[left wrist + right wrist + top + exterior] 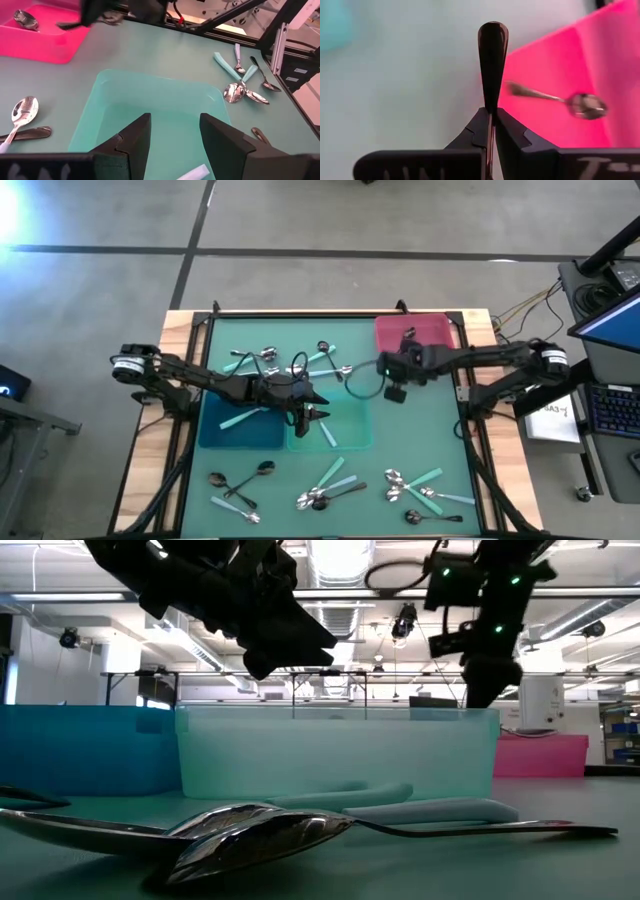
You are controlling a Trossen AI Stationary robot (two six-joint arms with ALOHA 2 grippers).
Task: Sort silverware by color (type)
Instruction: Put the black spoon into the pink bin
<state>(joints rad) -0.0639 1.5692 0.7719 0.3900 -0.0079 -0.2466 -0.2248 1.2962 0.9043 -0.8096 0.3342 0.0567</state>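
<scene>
My right gripper (490, 114) is shut on a dark spoon (492, 45), held above the mat at the near left corner of the pink bin (430, 332). A silver spoon (585, 105) lies in that bin. My left gripper (172, 125) hangs open over the teal bin (150, 100) with nothing between its fingers. A pale-blue-handled spoon (327, 435) lies in the teal bin. The blue bin (235, 435) stands to the left of it. More spoons lie loose on the mat, far (265, 358) and near (322, 492). My right gripper pinches the dark spoon's narrow stem (491, 107) between its two fingers, coming from above and slanting down. The fingers lie along the spoon, and its rounded dark end (493, 32) sticks out past the fingertips. The spoon is lifted clear of the mat.
Spoon clusters lie along the near edge (235, 485) (420, 490) and close before the low camera (250, 835). The metal frame (468, 395) runs along the table's right side. Open mat lies between the teal bin and the pink bin.
</scene>
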